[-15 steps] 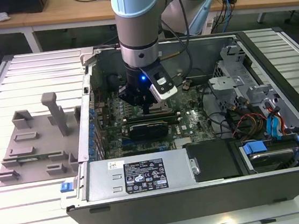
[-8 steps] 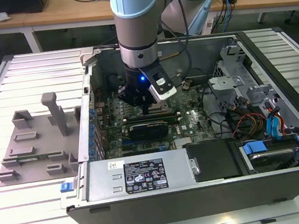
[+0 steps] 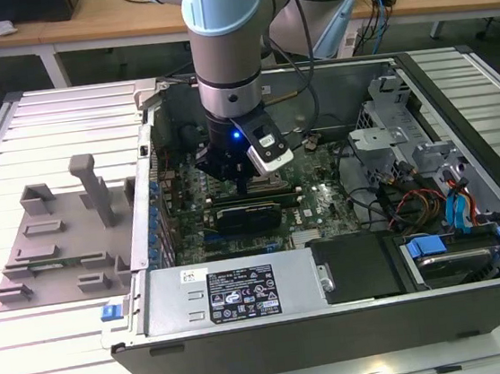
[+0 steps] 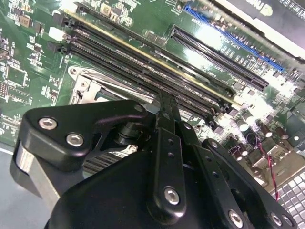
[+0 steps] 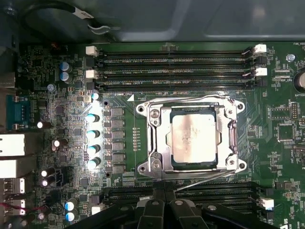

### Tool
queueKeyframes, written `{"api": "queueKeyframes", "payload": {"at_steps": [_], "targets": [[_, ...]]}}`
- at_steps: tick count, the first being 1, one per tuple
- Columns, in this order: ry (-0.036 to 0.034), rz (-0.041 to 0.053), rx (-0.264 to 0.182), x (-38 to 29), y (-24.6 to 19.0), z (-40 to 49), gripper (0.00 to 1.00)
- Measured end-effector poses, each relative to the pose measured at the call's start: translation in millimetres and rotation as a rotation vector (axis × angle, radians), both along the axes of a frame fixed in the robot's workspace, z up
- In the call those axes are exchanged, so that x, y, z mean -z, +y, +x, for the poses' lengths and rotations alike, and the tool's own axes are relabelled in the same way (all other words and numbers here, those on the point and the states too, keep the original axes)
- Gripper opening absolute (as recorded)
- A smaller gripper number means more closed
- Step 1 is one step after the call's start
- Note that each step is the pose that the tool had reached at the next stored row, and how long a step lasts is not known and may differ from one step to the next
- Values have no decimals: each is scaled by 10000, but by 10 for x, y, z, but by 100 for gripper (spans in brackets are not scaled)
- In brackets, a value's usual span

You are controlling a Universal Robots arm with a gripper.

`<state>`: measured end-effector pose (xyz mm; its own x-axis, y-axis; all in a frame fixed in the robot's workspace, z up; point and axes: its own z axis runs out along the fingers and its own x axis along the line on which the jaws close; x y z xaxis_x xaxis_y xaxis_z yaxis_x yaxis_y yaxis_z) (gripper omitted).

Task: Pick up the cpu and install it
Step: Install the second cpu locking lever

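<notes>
- First wrist view: cpu (image 5: 194,138) sits flat in socket frame (image 5: 190,138), just ahead of end effector (image 5: 164,198).
- End effector fingers look closed, w/ nothing held.

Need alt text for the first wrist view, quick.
A silver-topped cpu sits inside the metal socket frame on a green motherboard, with memory slots beside it. The black gripper shows at the picture's edge.

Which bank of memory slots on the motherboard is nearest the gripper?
In the first wrist view, the memory slots on the gripper's side of the cpu are nearest, right at its linkage. The bank with white latches lies beyond the cpu.
</notes>
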<state>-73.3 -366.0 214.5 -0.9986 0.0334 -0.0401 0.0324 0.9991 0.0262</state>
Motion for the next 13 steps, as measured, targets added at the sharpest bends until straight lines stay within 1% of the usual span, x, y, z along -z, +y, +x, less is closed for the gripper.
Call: {"api": "queueKeyframes", "payload": {"at_steps": [3, 4, 5, 6, 7, 8, 13], "targets": [[0, 95, -1, 0, -29, 0, 11], [0, 108, 0, 0, -33, 0, 11], [-1, 111, -1, 0, -34, 0, 11], [1, 110, -157, 0, -34, 0, 11], [4, 110, -448, 1, -34, 0, 11], [7, 109, -645, 0, -34, 0, 11], [8, 112, -688, 1, -34, -10, 11]]}}
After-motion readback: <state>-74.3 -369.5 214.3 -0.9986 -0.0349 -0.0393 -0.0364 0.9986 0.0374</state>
